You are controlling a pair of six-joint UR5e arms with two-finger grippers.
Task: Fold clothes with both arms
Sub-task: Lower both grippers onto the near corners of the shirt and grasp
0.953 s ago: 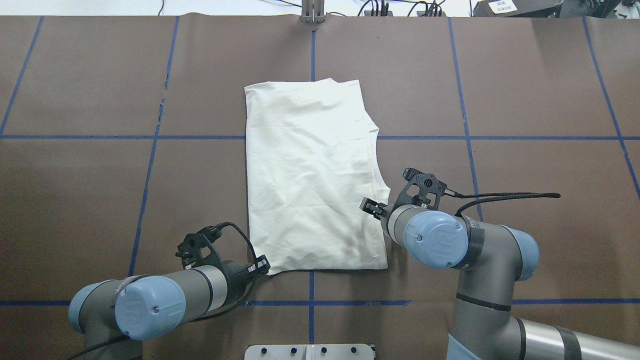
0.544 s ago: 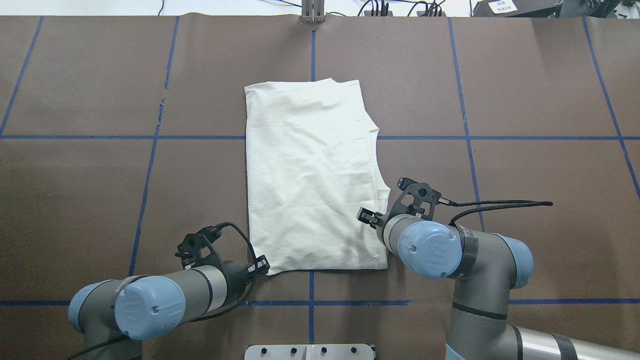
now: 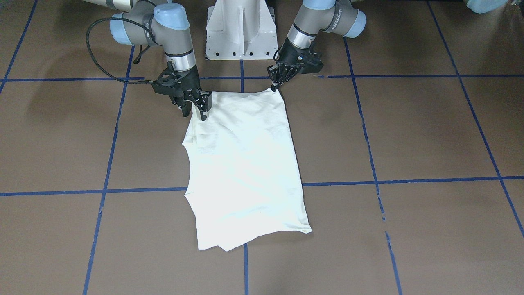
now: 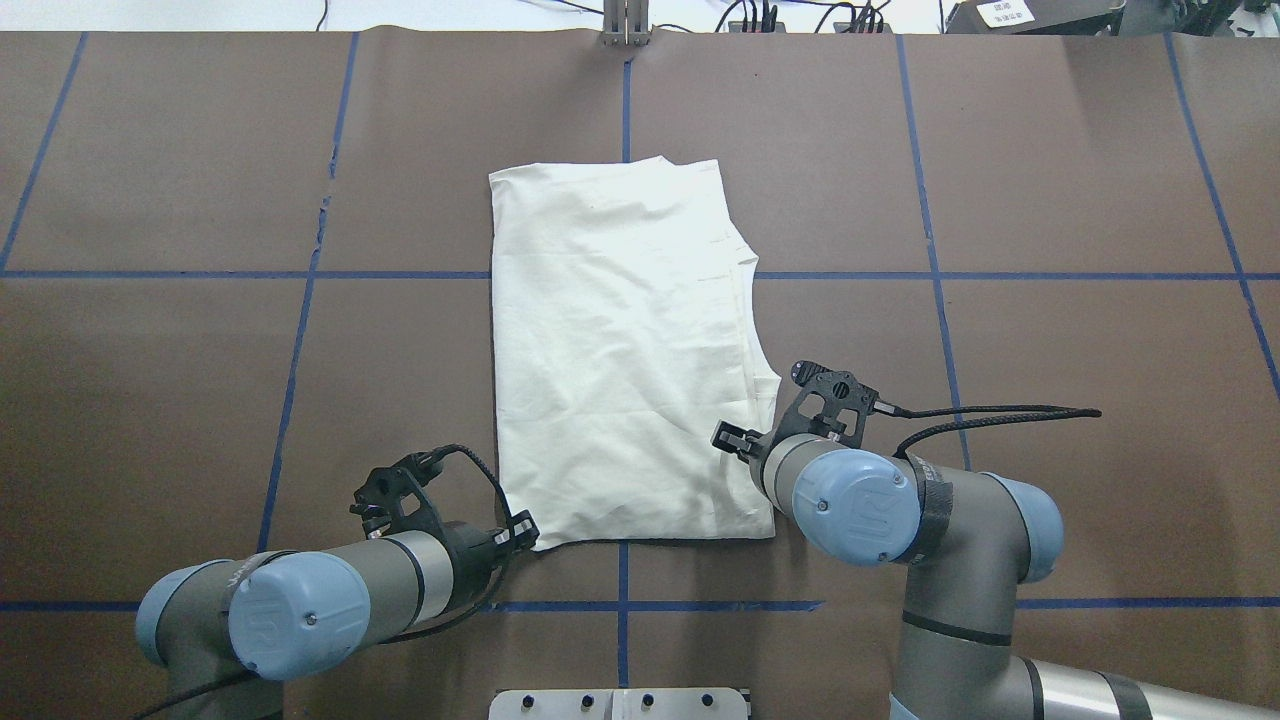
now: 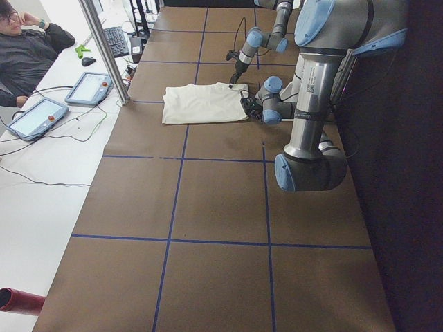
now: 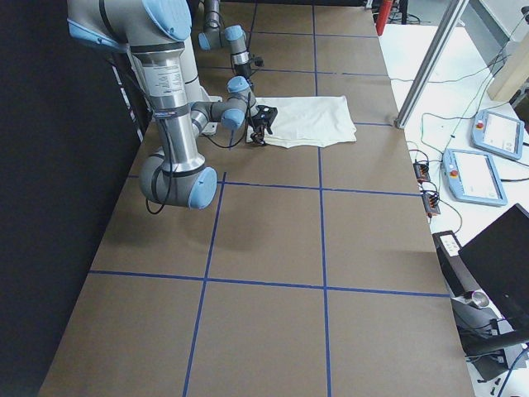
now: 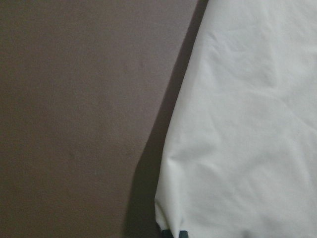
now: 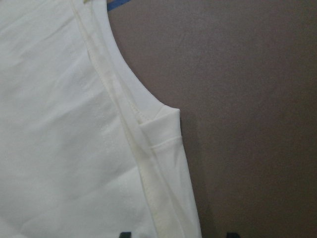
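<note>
Cream shirt [image 4: 620,350] lies flat on the brown tabletop [image 4: 200,400], plain side up. It seems already folded crosswise, and the lengthwise fold looks left to do. Its long axis runs straight away from both pincers. At its near corner the left pincer [image 3: 273,86] is clenched on the cloth, while the right pincer [image 3: 195,110] stands released, straddling the opposite side edge.

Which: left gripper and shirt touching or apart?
Touching. Front-facing view: the left gripper pinches a corner of the shirt; left wrist view shows cloth running into its tips.
</note>
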